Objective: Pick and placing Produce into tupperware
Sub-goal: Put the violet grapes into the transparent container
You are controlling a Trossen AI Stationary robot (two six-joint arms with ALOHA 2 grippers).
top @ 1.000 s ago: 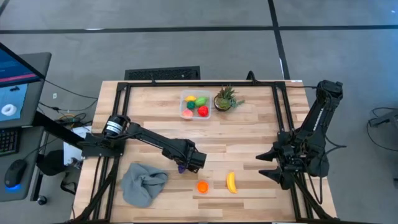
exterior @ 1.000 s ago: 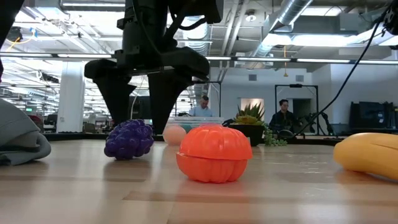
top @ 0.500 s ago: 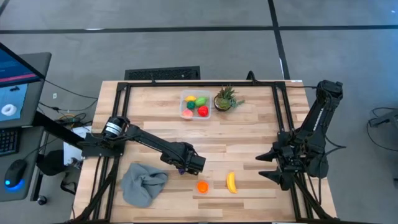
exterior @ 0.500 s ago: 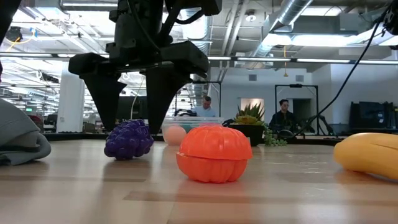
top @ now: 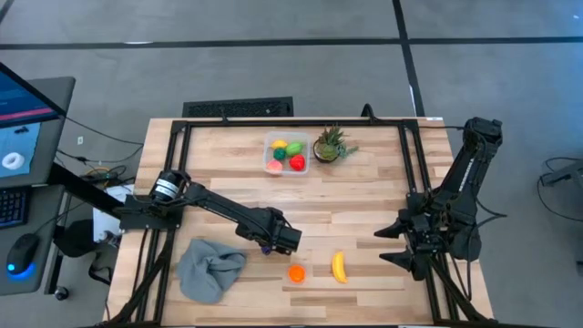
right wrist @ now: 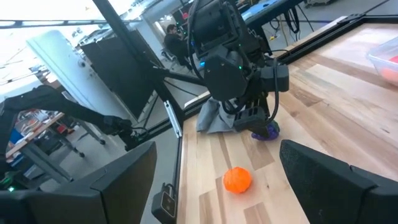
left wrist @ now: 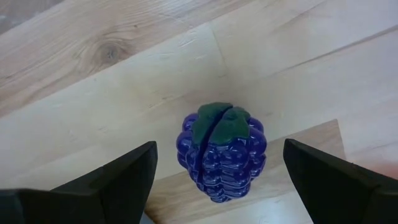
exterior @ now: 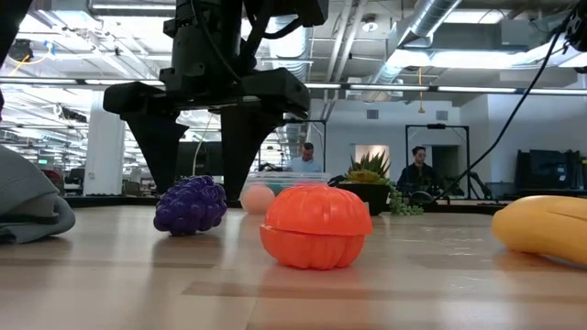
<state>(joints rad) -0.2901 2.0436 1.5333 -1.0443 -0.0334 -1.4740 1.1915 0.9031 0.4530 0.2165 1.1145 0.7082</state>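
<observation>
The tupperware (top: 287,153) is sitting at the far side of the table (top: 364,196), just beside the little potted plant (top: 330,144). Some toy food is already lying inside it: a yellow piece, a green piece, a red piece and a pink piece. So part of the job looks done. Three things are waiting out on the wood: the purple grapes (left wrist: 221,151), the orange pumpkin (exterior: 315,226) and the banana (top: 339,266). The left gripper (left wrist: 214,171) is hanging right over the grapes with its fingers spread wide, one on each side, not touching them and holding nothing. I think the grapes are the next thing to grab. The right gripper (right wrist: 214,177) is waiting near the right edge of the table, wide open too and empty. A grey cloth (top: 209,267) is lying near the left front corner. From above, the left arm is hiding most of the grapes. From the low camera, the box is mostly hidden behind the pumpkin, and the banana is cut off at the edge.
</observation>
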